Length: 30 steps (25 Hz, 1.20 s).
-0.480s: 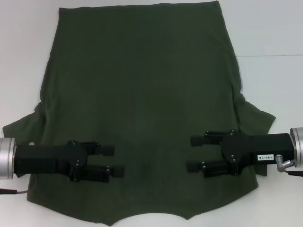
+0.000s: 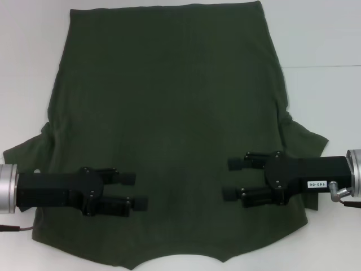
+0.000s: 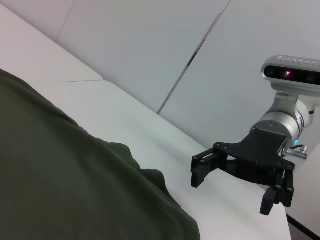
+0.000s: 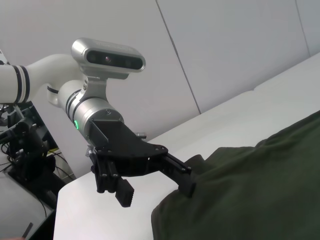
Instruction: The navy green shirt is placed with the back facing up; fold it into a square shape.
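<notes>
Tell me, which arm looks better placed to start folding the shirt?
Neither clearly. The left gripper and right gripper, both open, hover over the shirt near its sleeves, mirroring each other. Probably they fold together.

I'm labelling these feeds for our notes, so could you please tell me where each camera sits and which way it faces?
Head view: on the robot's head, looking down at the navy green shirt on the white table; left hand and right hand, both open, over it.
Left wrist view: on the left wrist, facing across the shirt at the right hand.
Right wrist view: on the right wrist, facing back at the left hand by the shirt.
All views share the shirt and table.
</notes>
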Each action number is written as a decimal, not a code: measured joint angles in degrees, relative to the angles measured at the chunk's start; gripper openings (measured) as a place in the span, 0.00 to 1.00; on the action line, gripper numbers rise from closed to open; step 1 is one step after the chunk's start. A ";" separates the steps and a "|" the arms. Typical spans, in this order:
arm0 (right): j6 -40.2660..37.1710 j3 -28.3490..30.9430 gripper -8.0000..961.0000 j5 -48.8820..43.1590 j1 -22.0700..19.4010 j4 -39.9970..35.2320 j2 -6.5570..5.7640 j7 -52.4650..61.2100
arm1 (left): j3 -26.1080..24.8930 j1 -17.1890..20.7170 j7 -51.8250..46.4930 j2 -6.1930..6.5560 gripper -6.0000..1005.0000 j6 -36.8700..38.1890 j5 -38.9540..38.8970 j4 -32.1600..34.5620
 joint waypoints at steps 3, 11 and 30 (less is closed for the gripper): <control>0.00 0.10 0.96 0.00 0.03 0.00 0.00 0.00 | -0.03 0.03 0.00 -0.01 0.93 -0.36 0.00 0.00; 0.96 0.11 0.96 -0.14 0.14 0.00 0.08 -0.09 | -1.84 0.18 -1.11 -0.10 0.93 -0.31 -0.40 -0.12; 1.56 1.57 0.96 0.35 0.29 0.01 -0.45 -0.57 | -23.49 3.62 -44.73 6.95 0.93 -3.98 12.03 12.71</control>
